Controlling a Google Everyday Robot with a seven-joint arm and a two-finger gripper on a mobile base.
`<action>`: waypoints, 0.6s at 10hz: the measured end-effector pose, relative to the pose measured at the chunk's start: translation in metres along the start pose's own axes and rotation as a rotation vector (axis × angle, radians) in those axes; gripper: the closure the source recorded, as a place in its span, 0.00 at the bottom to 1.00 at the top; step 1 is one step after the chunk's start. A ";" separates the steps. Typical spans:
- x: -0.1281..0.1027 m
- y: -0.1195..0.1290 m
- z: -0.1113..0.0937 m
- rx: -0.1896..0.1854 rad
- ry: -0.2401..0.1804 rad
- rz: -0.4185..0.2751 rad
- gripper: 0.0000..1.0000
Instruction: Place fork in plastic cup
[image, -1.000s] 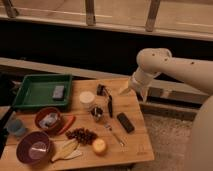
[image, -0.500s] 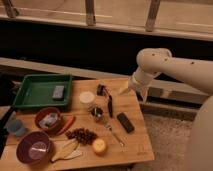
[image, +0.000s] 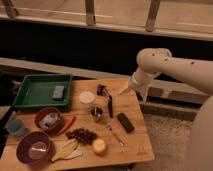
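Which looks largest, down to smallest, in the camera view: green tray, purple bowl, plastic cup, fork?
1. green tray
2. purple bowl
3. plastic cup and fork, too alike to rank: one squat, one thin.
The gripper hangs over the table, far right.

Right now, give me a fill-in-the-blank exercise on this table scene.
The fork lies on the ___, outside the plastic cup.
The grey block sits inside the green ___.
The gripper, at the white ___'s end, hovers near the far corner.
Missing words: table; tray; arm.
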 end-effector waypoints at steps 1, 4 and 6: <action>0.000 0.000 0.000 0.000 0.000 0.000 0.20; 0.000 0.000 0.000 0.000 0.000 0.000 0.20; 0.001 0.001 0.000 -0.002 0.002 -0.012 0.20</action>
